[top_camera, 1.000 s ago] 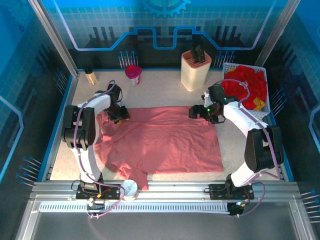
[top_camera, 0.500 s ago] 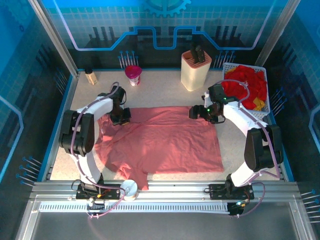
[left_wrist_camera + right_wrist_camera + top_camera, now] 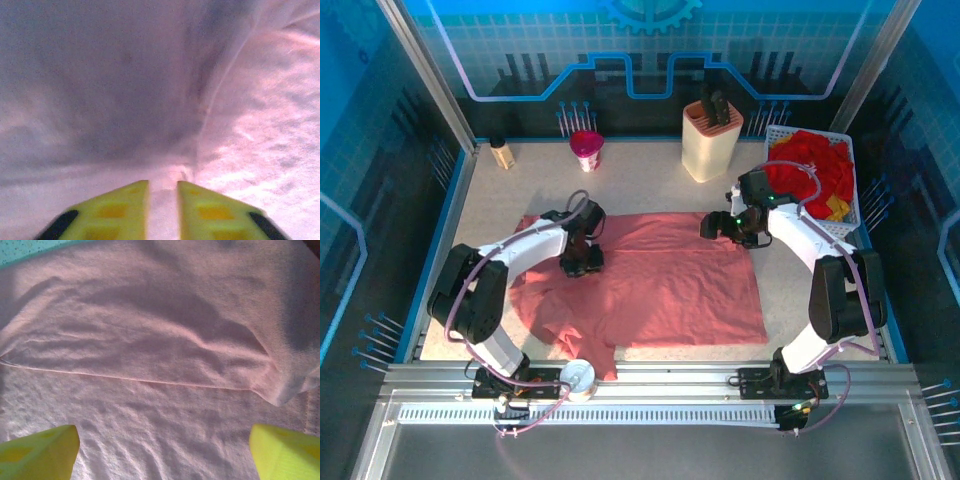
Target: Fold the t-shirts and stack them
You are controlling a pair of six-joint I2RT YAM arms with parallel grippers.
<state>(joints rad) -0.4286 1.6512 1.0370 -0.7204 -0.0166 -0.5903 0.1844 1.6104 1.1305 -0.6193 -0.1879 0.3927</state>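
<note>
A dusty salmon-pink t-shirt lies spread across the middle of the table. My left gripper sits over its left part, slightly open above the pink cloth, which shows between the nearly closed yellow fingers. A fold of the shirt trails behind it at the far left corner. My right gripper hovers open at the shirt's far right edge. Its yellow fingertips stand wide apart over wrinkled pink cloth. Bright red tees with a bit of yellow are heaped in the basket.
The white mesh basket stands at the back right, close behind the right arm. A cream knife block, a pink cup and a small bottle line the back. A white round tub sits at the near edge.
My left gripper has moved right and toward the near side, from the shirt's far left corner onto its body. The right arm has stayed put.
</note>
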